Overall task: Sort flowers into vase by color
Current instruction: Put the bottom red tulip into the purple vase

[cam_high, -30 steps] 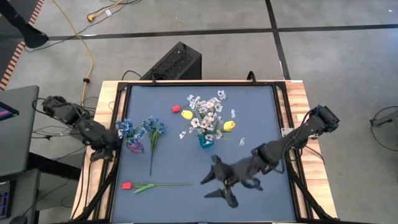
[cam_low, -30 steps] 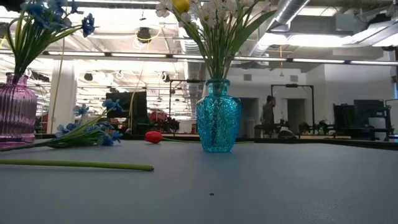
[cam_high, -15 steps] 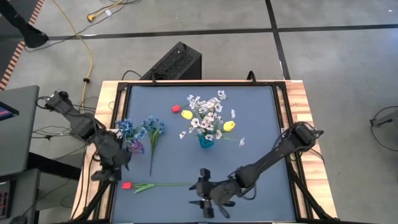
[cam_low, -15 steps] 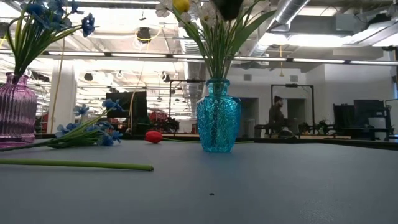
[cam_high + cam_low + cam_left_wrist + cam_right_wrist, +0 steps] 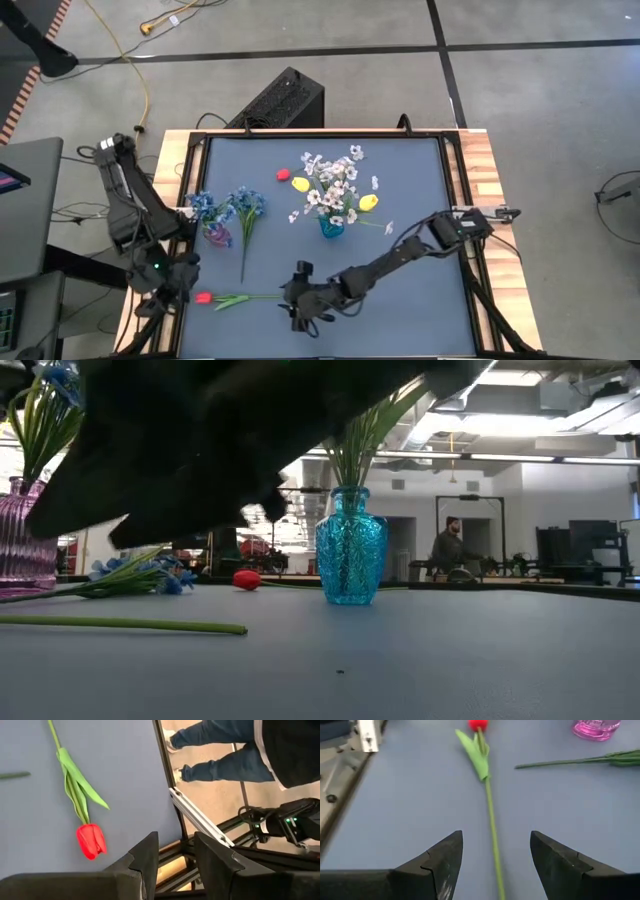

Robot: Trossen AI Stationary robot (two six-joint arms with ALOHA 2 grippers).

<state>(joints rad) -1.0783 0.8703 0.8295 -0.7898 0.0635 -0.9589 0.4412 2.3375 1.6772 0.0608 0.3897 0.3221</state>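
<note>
- Your table [image 5: 400, 170] is a blue-grey mat in a black frame with wood side strips; the low view looks into a bright hall where a person [image 5: 447, 546] stands.
- The red tulip [image 5: 204, 297] lies at the near left edge.
- The right gripper [image 5: 303, 305] hovers over the stem's end, fingers apart, empty.
- The left gripper [image 5: 165, 290] sits off the left edge beside the bloom, slightly open, empty.
- Open mat lies near right.

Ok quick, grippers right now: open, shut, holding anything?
Left gripper: open, empty, at the table's left edge beside the red tulip.
Right gripper: open, empty, straddling the tulip's stem.
</note>
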